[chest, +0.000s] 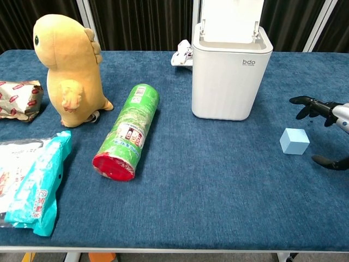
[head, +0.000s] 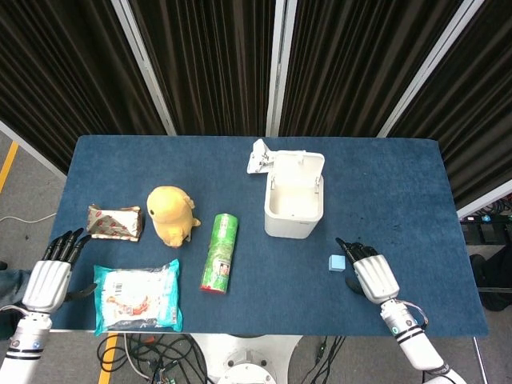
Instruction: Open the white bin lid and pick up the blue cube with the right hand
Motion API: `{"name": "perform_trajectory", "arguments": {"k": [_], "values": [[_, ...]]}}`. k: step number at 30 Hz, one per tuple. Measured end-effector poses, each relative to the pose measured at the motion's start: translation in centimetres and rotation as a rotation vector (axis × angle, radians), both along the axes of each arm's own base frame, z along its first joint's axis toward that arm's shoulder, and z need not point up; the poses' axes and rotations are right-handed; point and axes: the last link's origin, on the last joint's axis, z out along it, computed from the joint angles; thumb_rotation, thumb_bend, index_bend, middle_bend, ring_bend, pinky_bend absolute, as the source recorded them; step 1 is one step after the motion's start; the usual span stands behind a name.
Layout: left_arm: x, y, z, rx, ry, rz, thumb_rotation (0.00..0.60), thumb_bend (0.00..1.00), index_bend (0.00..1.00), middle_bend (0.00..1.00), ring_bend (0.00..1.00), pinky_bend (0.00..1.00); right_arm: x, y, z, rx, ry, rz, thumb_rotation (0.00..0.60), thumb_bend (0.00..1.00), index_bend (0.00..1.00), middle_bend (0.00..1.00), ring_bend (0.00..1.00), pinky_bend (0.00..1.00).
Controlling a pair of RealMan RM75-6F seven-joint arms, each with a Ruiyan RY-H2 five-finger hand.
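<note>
The white bin (head: pixel 294 205) (chest: pixel 231 77) stands mid-table with its lid (head: pixel 298 168) (chest: pixel 229 19) tipped up and back, the inside showing. A small light blue cube (head: pixel 338 262) (chest: pixel 294 141) lies on the blue cloth to the bin's front right. My right hand (head: pixel 370 271) (chest: pixel 327 124) hovers just right of the cube, fingers spread, holding nothing and apart from the cube. My left hand (head: pixel 50 272) stays at the table's front left edge, fingers apart and empty.
A green can (head: pixel 219 252) (chest: pixel 127 131) lies on its side left of the bin. A yellow plush toy (head: pixel 171 214) (chest: pixel 68 68), a brown snack packet (head: pixel 114 222) and a teal snack bag (head: pixel 136 296) occupy the left side. A white clip-like object (head: pixel 257 156) sits behind the bin.
</note>
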Motion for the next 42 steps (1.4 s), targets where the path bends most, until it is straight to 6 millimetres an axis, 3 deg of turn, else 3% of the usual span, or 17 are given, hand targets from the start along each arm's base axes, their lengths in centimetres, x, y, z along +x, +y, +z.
{"name": "perform_trajectory", "arguments": {"k": [5, 9, 14, 18, 24, 30, 34, 38, 40, 42], "values": [[0.0, 0.0, 0.2, 0.005, 0.000, 0.000, 0.600, 0.04, 0.10, 0.03, 0.00, 0.11, 0.3, -0.6, -0.8, 0.028, 0.003, -0.011, 0.600, 0.23, 0.24, 0.36, 0.34, 0.55], [0.0, 0.1, 0.2, 0.005, 0.002, -0.004, 0.600, 0.04, 0.10, 0.03, 0.00, 0.11, 0.5, -0.9, -1.3, 0.032, 0.001, -0.007, 0.600, 0.25, 0.37, 0.42, 0.41, 0.60], [0.0, 0.1, 0.1, 0.001, 0.001, -0.006, 0.600, 0.04, 0.10, 0.03, 0.00, 0.11, 0.9, -1.1, -1.5, 0.004, -0.008, 0.018, 0.600, 0.32, 0.60, 0.60, 0.59, 0.74], [0.1, 0.1, 0.2, 0.004, -0.001, -0.009, 0.600, 0.04, 0.10, 0.03, 0.00, 0.11, 1.1, -1.1, -1.5, -0.010, -0.011, 0.028, 0.600, 0.36, 0.69, 0.67, 0.66, 0.80], [-0.1, 0.0, 0.2, 0.002, 0.000, -0.004, 0.600, 0.04, 0.10, 0.03, 0.00, 0.11, 2.4, -1.3, 0.8, -0.099, -0.080, 0.087, 0.600, 0.35, 0.70, 0.67, 0.66, 0.80], [0.2, 0.0, 0.2, 0.003, -0.001, -0.015, 0.600, 0.04, 0.10, 0.03, 0.00, 0.11, 5.8, -2.1, 5.5, -0.291, -0.194, 0.218, 0.600, 0.32, 0.70, 0.68, 0.66, 0.79], [0.3, 0.0, 0.2, 0.003, 0.001, -0.020, 0.600, 0.04, 0.10, 0.03, 0.00, 0.11, 8.4, -4.2, 7.5, -0.383, -0.247, 0.276, 0.600, 0.32, 0.70, 0.67, 0.65, 0.78], [0.1, 0.0, 0.5, 0.013, -0.002, -0.011, 0.600, 0.04, 0.10, 0.03, 0.00, 0.11, 10.2, -7.0, 6.9, -0.368, -0.257, 0.259, 0.600, 0.31, 0.67, 0.66, 0.63, 0.76], [-0.1, 0.0, 0.6, 0.015, -0.002, -0.006, 0.600, 0.04, 0.10, 0.03, 0.00, 0.11, 11.0, -8.5, 6.3, -0.345, -0.263, 0.237, 0.600, 0.29, 0.56, 0.57, 0.51, 0.64], [-0.2, -0.1, 0.6, 0.016, -0.004, -0.002, 0.600, 0.04, 0.10, 0.03, 0.00, 0.11, 11.6, -9.9, 5.4, -0.303, -0.260, 0.211, 0.600, 0.22, 0.28, 0.31, 0.20, 0.28]]}}
